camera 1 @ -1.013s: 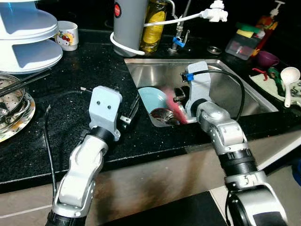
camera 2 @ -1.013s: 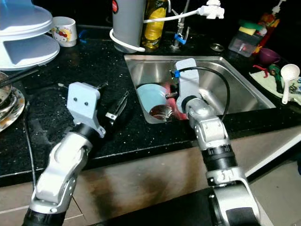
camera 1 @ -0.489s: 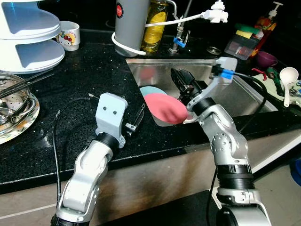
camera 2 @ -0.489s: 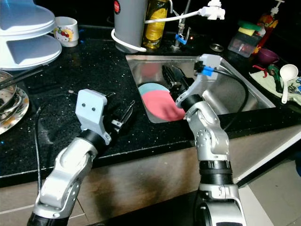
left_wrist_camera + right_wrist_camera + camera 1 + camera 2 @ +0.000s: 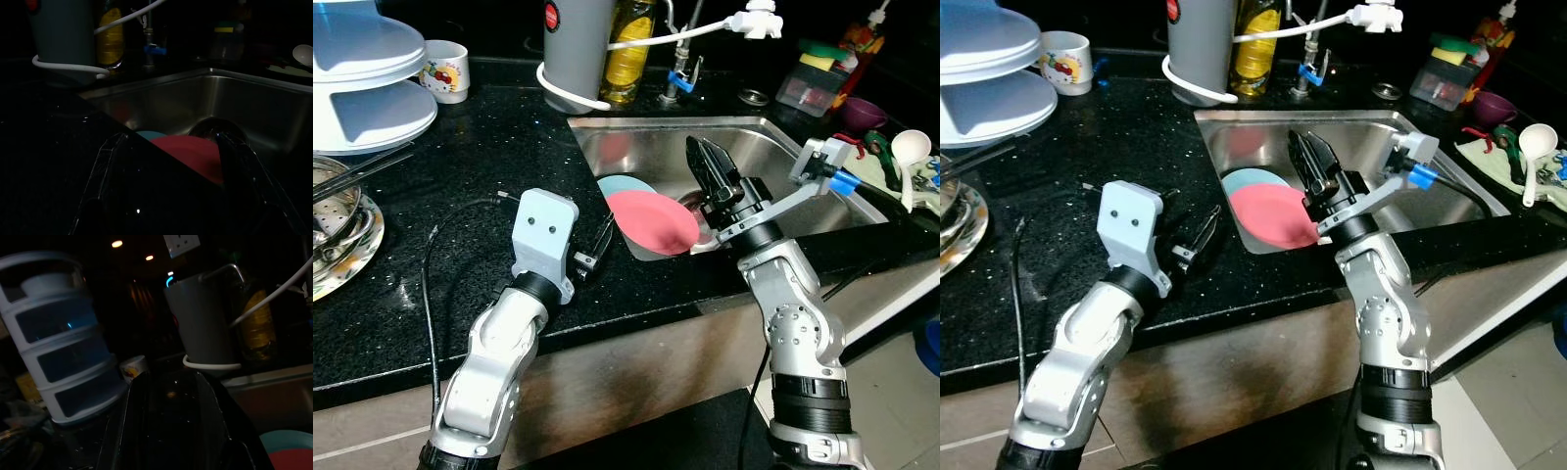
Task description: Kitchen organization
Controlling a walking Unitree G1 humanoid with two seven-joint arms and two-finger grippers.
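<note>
A pink plate (image 5: 654,221) lies in the steel sink (image 5: 773,147), partly covering a light blue plate (image 5: 625,185). A metal bowl (image 5: 697,205) sits behind them. My right gripper (image 5: 705,157) is raised over the sink, just right of the pink plate. Its fingers point up and away, pressed together with nothing between them. My left gripper (image 5: 597,243) rests low over the black counter (image 5: 460,166) at the sink's left edge. It is open, and in the left wrist view its fingers (image 5: 105,161) spread wide toward the pink plate (image 5: 188,152).
A grey water filter, an oil bottle (image 5: 626,49) and the tap (image 5: 677,64) stand behind the sink. A white tiered rack (image 5: 362,78), a mug (image 5: 445,70) and a steel strainer (image 5: 337,230) are at the left. A white ladle (image 5: 909,149) and a purple cup (image 5: 865,115) are at the right.
My right gripper has come up out of the sink and swung its fingers upward. The pink plate, blurred in the sink a second ago, now rests over the blue plate. The left arm barely moved.
</note>
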